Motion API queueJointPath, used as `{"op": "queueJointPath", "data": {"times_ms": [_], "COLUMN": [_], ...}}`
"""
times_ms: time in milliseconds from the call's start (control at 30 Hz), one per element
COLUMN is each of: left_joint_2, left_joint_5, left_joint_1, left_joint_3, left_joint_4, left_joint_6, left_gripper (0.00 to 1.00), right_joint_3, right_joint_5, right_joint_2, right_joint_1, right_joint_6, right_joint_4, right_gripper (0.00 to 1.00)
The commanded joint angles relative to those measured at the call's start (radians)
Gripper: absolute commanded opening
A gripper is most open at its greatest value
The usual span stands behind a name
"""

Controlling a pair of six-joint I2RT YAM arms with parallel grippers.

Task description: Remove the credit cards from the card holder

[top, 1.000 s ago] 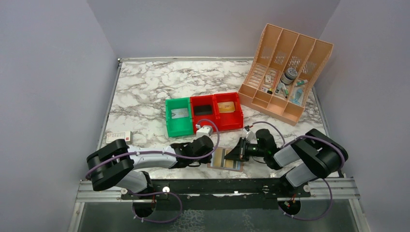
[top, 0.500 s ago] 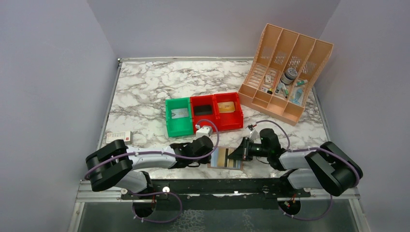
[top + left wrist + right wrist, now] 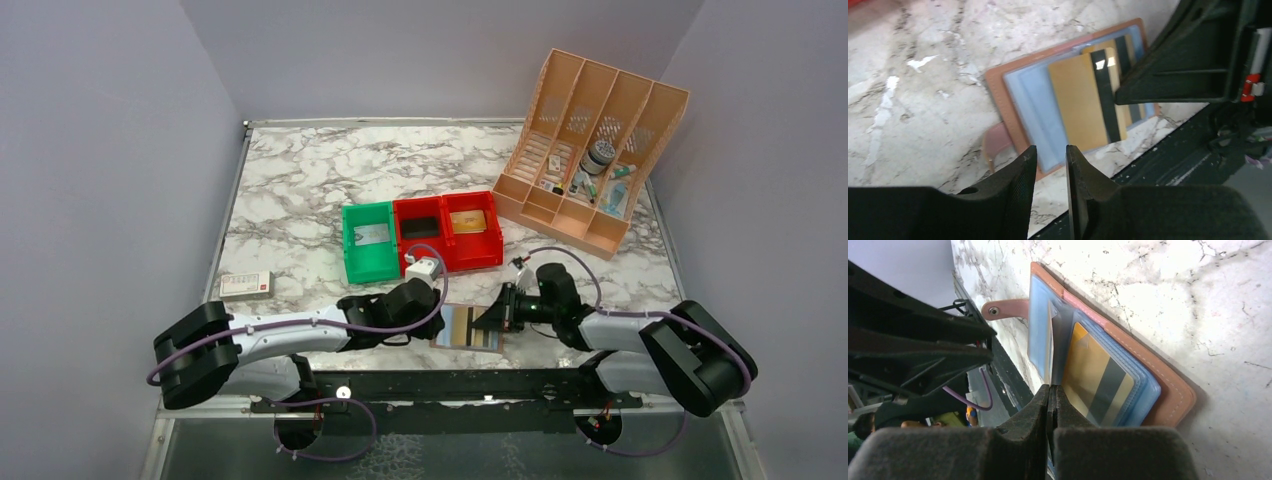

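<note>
The card holder (image 3: 452, 338) lies open near the table's front edge, brownish-pink with pale blue-grey pockets (image 3: 1030, 100) (image 3: 1173, 390). My right gripper (image 3: 497, 318) (image 3: 1050, 390) is shut on the edge of a yellow-gold credit card with a black stripe (image 3: 1080, 102), held over the pockets. A second gold striped card (image 3: 1098, 380) sits in the right pocket. A dark grey card lies in the middle bin. My left gripper (image 3: 436, 310) (image 3: 1050, 155) hovers at the holder's left end, its jaws a narrow gap apart and empty.
A green bin (image 3: 368, 240) and two red bins (image 3: 447, 230) stand behind the holder. A peach slotted organizer (image 3: 590, 150) is at the back right. A small white box (image 3: 245, 284) lies at the left. The black mounting rail (image 3: 480, 385) runs just in front.
My right arm has swung its elbow outward, its gripper staying at the holder's right side. My left arm has shifted, its gripper rising slightly at the holder's left end.
</note>
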Motion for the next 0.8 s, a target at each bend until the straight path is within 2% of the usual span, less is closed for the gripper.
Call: {"op": "queueJointPath", "data": {"times_ms": [0,67,133,267,400,567,633,767], "left_joint_2": [0.026,0.057,0.095,0.179,0.228,0.240,0.243,0.233], "left_joint_5": [0.114,0.126,0.124,0.098,0.000,-0.063,-0.073,-0.072], "left_joint_1": [-0.016,-0.017,-0.017,-0.018,-0.017,-0.018,-0.017,-0.017], "left_joint_3": [0.028,0.025,0.029,0.050,0.063,0.047,0.041,0.017], "left_joint_4": [0.108,0.148,0.166,0.167,0.102,0.052,0.039,0.041], "left_joint_6": [0.042,0.032,0.026,0.017,-0.013,-0.018,-0.020,-0.027], "left_gripper": [0.31,0.31,0.29,0.17,0.08,0.01,0.00,0.00], "right_joint_3": [0.014,-0.011,0.001,0.016,0.027,0.051,0.048,0.031], "right_joint_5": [-0.016,-0.016,-0.018,-0.018,-0.021,-0.015,-0.003,-0.004], "right_joint_2": [0.041,0.072,0.108,0.148,0.139,0.085,0.060,0.048], "right_joint_1": [-0.005,-0.005,-0.005,-0.005,-0.005,-0.005,-0.005,-0.005], "right_joint_6": [0.060,0.115,0.109,0.088,0.051,-0.035,-0.040,-0.011], "right_joint_4": [0.093,0.189,0.194,0.190,0.153,0.031,0.010,0.041], "right_gripper": [0.01,0.01,0.01,0.01,0.01,0.02,0.05,0.17]}}
